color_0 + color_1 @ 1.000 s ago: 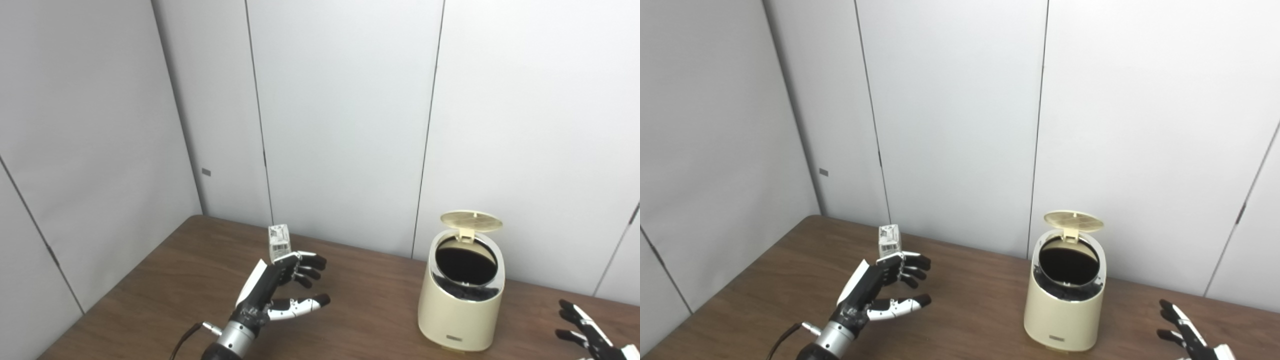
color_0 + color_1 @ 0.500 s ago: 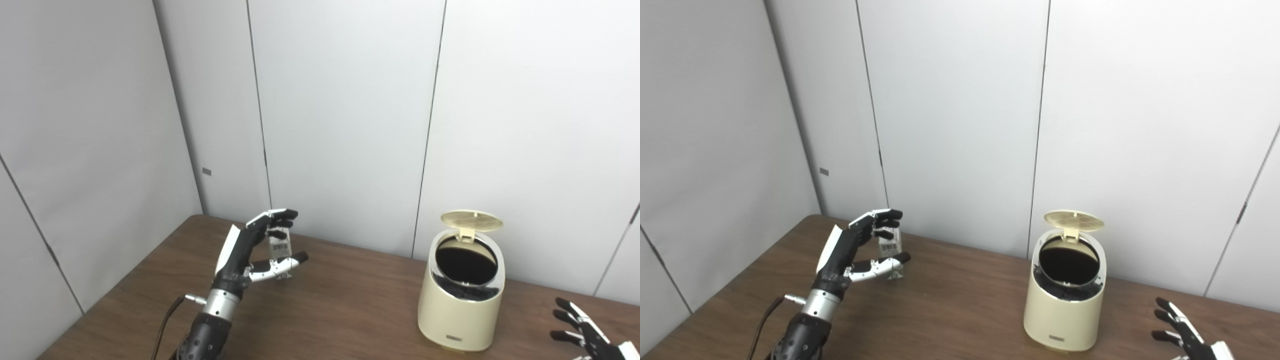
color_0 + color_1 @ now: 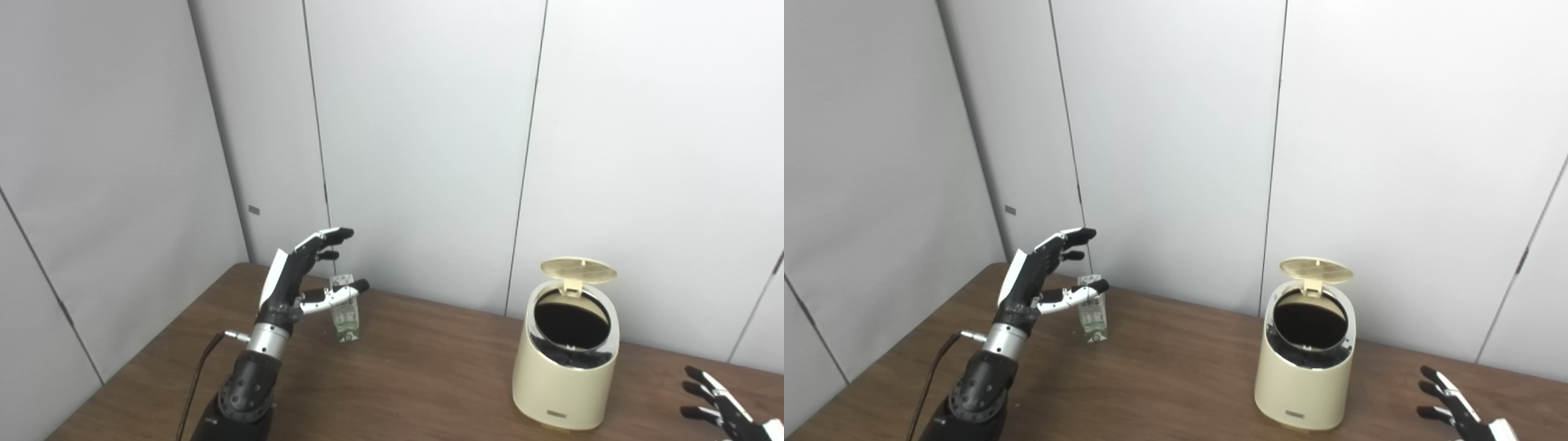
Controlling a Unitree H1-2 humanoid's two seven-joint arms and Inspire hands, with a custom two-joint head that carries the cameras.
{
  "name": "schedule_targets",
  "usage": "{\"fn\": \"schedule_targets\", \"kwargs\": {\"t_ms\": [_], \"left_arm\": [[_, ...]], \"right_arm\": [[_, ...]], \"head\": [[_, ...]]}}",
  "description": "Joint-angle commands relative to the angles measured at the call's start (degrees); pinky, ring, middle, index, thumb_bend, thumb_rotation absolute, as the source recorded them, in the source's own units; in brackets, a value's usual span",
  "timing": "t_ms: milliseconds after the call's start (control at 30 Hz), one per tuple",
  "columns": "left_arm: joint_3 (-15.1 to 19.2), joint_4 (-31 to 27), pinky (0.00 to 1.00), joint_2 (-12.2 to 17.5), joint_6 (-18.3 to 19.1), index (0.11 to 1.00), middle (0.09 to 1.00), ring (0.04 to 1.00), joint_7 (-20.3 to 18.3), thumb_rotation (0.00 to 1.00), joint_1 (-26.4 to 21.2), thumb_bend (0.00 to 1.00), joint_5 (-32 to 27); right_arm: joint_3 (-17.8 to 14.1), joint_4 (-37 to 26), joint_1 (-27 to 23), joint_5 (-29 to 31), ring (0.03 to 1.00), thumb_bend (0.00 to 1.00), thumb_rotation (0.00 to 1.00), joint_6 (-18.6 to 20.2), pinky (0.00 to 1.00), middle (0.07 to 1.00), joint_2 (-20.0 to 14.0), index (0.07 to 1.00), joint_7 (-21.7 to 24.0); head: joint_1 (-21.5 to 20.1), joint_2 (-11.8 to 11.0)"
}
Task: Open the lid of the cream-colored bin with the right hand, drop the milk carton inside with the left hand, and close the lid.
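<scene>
- Bin [image 3: 566, 367] sits on the wooden bench [image 3: 416, 380], cream-colored, and I'll place everything else off it.
- Its lid [image 3: 577, 269] is flipped up at the back, hinged, standing pretty much upright above the rim, so the dark opening is fully showing. Looks like a dark liner inside.
- Milk carton [image 3: 345, 309] stands upright on the bench well off to the left of the bin, closer to the back wall [image 3: 422, 141] than the bin's front is.
- Left hand [image 3: 303, 275] is raised right at the carton, on the side away from the bin. Fingers are spread and stretched out above the carton's top, and the thumb crosses in front of its upper part. Wide open, not gripping anything as far as I can see; can't tell if the thumb actually touches the carton.
- Right hand [image 3: 1458, 413] is low down to the right of the bin, mostly cut off by the edge of the picture. Visible fingers are splayed apart with nothing in them, and it's clear of the bin.
- A thin cable [image 3: 199, 383] runs along the left forearm.
</scene>
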Motion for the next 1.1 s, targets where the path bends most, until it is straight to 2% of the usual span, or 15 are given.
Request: {"fn": "schedule_targets", "kwargs": {"t_ms": [0, 200, 267, 467, 567, 700, 933, 1067], "left_arm": [[0.1, 0.8, 0.76, 2.0, -2.8, 0.790, 0.823, 0.838, 1.3, 0.12, -3.3, 0.75, -0.1], [-0.2, 6.1, 0.78, 2.7, -3.7, 0.803, 0.838, 0.855, 1.4, 0.11, -5.6, 0.77, -0.5], [-0.3, 7.8, 0.78, 3.1, -3.7, 0.811, 0.843, 0.859, 1.3, 0.11, -6.1, 0.78, -0.7], [-0.7, 13.0, 0.91, 3.7, -3.8, 0.852, 0.887, 0.919, -1.5, 0.22, -7.2, 0.91, -4.2], [-0.7, 15.0, 0.95, 3.7, -3.8, 0.875, 0.901, 0.940, -2.2, 0.25, -7.7, 0.96, -5.5], [-1.1, 16.7, 0.99, 3.8, -3.8, 0.901, 0.928, 0.966, -2.5, 0.26, -8.2, 0.97, -5.3], [-2.0, 20.4, 1.00, 3.9, -3.8, 0.918, 0.957, 0.992, -1.3, 0.30, -9.1, 0.99, -4.4], [-2.0, 22.1, 0.97, 3.6, -3.9, 0.911, 0.954, 0.980, -1.8, 0.27, -9.3, 0.99, -5.2]], "right_arm": [[-0.5, -2.3, -1.7, 0.3, 0.766, 0.86, 0.29, -0.7, 0.28, 0.888, -1.0, 0.906, 0.0], [-0.4, -2.7, -1.6, 0.2, 0.777, 0.87, 0.30, -0.9, 0.35, 0.889, -1.7, 0.901, 0.5], [-0.5, -3.1, -1.6, 0.4, 0.785, 0.88, 0.31, -0.6, 0.32, 0.895, -1.9, 0.901, 0.9], [-0.7, -4.6, -1.5, 0.3, 0.823, 0.86, 0.28, 0.5, 0.22, 0.916, -2.3, 0.903, 1.8], [-0.8, -5.0, -1.3, 0.5, 0.806, 0.87, 0.30, 0.6, 0.26, 0.912, -2.5, 0.904, 1.9], [-0.7, -5.2, -1.0, 0.6, 0.780, 0.89, 0.33, 0.4, 0.31, 0.904, -2.9, 0.901, 1.9], [-1.1, -5.0, -0.2, 0.7, 0.727, 0.90, 0.34, -0.5, 0.34, 0.880, -3.6, 0.890, 1.6], [-1.3, -5.2, 0.3, 0.6, 0.701, 0.90, 0.31, -0.3, 0.33, 0.865, -3.8, 0.883, 1.5]], "head": [[-0.1, 0.0], [-0.5, 0.2], [-0.5, 0.3], [-0.9, 0.4], [-1.1, 0.4], [-1.2, 0.4], [-1.4, 0.5], [-1.7, 0.6]]}}
